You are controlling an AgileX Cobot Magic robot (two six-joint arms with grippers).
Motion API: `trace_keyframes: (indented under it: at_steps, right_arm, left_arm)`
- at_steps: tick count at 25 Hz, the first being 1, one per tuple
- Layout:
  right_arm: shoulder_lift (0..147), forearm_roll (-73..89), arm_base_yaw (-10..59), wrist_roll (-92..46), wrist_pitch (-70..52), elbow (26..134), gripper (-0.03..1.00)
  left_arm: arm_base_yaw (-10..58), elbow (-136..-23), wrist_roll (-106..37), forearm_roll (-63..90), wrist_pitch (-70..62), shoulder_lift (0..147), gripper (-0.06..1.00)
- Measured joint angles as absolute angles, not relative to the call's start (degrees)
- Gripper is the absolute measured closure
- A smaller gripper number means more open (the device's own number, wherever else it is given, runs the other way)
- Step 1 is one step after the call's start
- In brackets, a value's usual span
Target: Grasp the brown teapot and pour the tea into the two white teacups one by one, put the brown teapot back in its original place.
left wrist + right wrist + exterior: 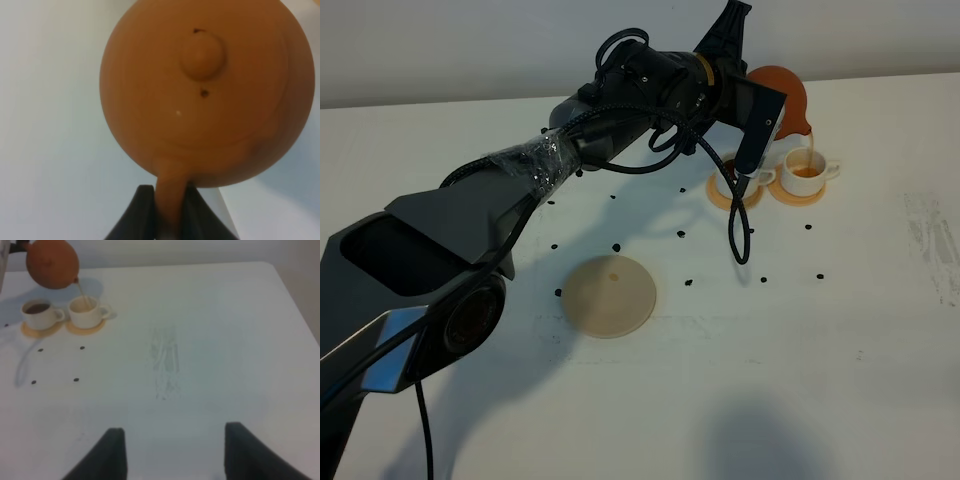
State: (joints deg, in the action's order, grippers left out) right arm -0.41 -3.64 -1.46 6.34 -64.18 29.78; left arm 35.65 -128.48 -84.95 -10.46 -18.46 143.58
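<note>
the brown teapot (792, 100) hangs tipped, spout down, over the teacup (807, 170) farther from the tan disc (610, 295), its handle clenched in the left pincer (167, 210). tea streams into it; the nearer cup (40, 315) holds dark tea, and the disc lies well apart.

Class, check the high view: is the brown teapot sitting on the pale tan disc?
No, the brown teapot hangs tilted above a white teacup, while the pale tan disc lies bare.
</note>
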Motion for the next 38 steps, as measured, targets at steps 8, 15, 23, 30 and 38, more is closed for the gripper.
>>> trace_keyframes:
  at_steps: [8, 15, 23, 30, 38]
  right_arm:
    - [-0.4, -3.6, -1.5, 6.3, -64.2, 29.8, 0.54]
    - [-0.4, -3.6, -1.5, 6.3, -64.2, 29.8, 0.54]
    - [-0.4, -3.6, -1.5, 6.3, -64.2, 29.8, 0.54]
    - [-0.4, -3.6, -1.5, 6.3, -64.2, 29.8, 0.54]
    - [-0.4, -3.6, -1.5, 6.3, -64.2, 29.8, 0.54]
  left_arm:
    - [35.7, -128.5, -85.2, -11.6, -18.2, 143.8, 0.82]
    - [35.7, -128.5, -86.1, -12.2, -18.0, 144.2, 0.82]
    - [35.7, -128.5, -86.1, -13.0, -17.3, 144.2, 0.82]
    - [35.7, -128.5, -86.2, -14.2, -17.2, 144.2, 0.82]
    - [35.7, -128.5, -86.2, -15.7, -15.6, 144.2, 0.82]
